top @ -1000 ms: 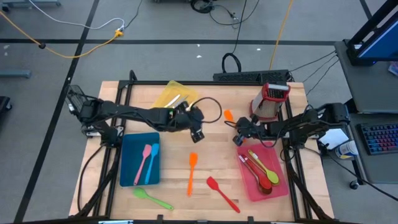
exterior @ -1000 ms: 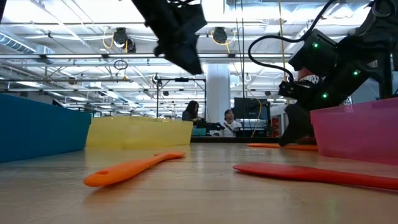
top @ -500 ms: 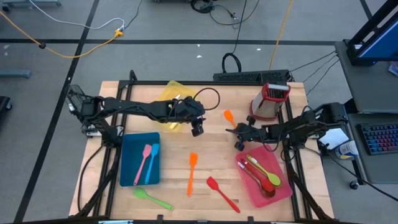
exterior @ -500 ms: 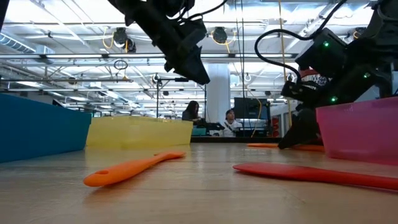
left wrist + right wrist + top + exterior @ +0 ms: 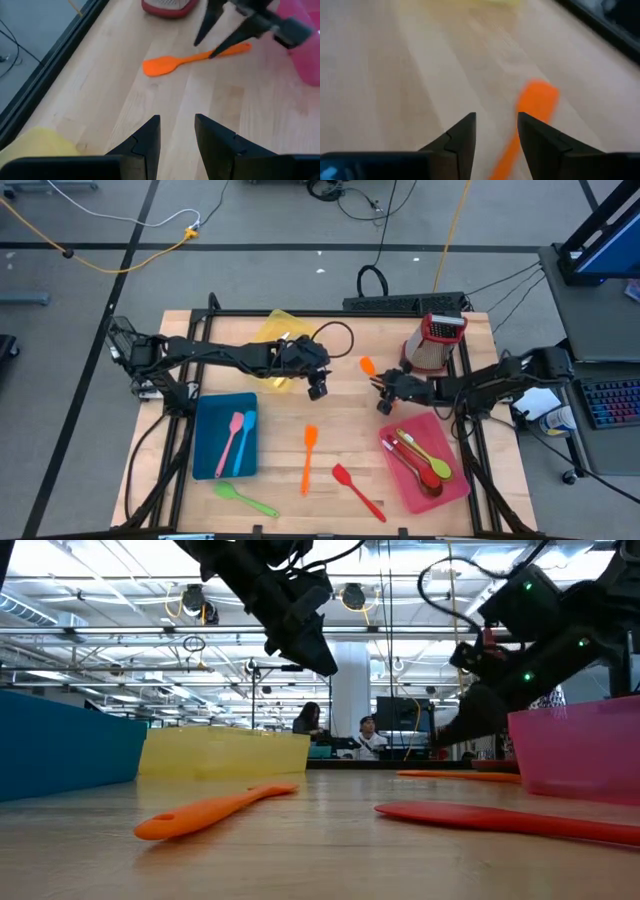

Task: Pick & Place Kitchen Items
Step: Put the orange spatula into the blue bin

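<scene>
A small orange spatula (image 5: 367,366) (image 5: 170,64) lies flat on the wood table at the far middle, blade toward the left. My right gripper (image 5: 383,395) (image 5: 497,135) hovers open just above its handle end; in the low view its fingers (image 5: 445,740) hang clear of the board. My left gripper (image 5: 318,388) (image 5: 177,135) is open and holds nothing, raised above the table left of that spatula and pointing toward it. A longer orange spatula (image 5: 309,458), a red spatula (image 5: 357,492) and a green spoon (image 5: 245,500) lie flat nearer the front.
A blue tray (image 5: 205,442) at the left holds a pink and a blue spatula. A yellow tray (image 5: 270,332) stands at the far side. A pink tray (image 5: 452,485) at the right holds several utensils. A red-topped grater (image 5: 432,345) stands behind my right gripper.
My right gripper has risen from the table beside the small orange spatula's handle and now hangs above it; the spatula has stayed in place. My left gripper swung a little toward the far edge.
</scene>
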Controlling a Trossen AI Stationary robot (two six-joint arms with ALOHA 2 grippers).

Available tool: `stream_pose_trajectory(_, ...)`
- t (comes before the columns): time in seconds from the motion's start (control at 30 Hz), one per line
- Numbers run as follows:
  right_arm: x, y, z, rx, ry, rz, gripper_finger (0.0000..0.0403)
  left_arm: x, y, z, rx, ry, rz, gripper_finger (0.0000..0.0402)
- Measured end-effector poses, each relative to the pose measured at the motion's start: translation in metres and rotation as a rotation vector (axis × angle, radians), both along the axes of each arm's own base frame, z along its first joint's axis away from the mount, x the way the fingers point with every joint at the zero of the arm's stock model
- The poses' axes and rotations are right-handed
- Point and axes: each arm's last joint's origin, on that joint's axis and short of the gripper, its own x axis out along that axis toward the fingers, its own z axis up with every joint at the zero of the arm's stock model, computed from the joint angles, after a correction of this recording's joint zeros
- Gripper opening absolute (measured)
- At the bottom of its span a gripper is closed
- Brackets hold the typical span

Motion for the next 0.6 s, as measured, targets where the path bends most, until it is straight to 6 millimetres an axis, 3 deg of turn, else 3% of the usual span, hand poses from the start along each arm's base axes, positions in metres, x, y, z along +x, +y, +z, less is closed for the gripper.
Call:
stream_pose_trajectory(0.23,-0.014,-0.012,-0.015,0.144,0.113,-0.169,0.0141,0.02,0.004,-0.013,0.01,-0.09,-0.081,0.0127)
stream_pose_trajectory(0.4,-0.02,-0.008,-0.024,0.157,0.154,-0.146,0.0135,0.033,0.016,-0.042,-0.008,-0.076,-0.075,0.0127)
stream_pose_trajectory(0.6,-0.027,-0.001,-0.031,0.18,0.181,-0.092,0.0094,0.045,0.041,-0.063,-0.01,-0.149,-0.041,0.0127)
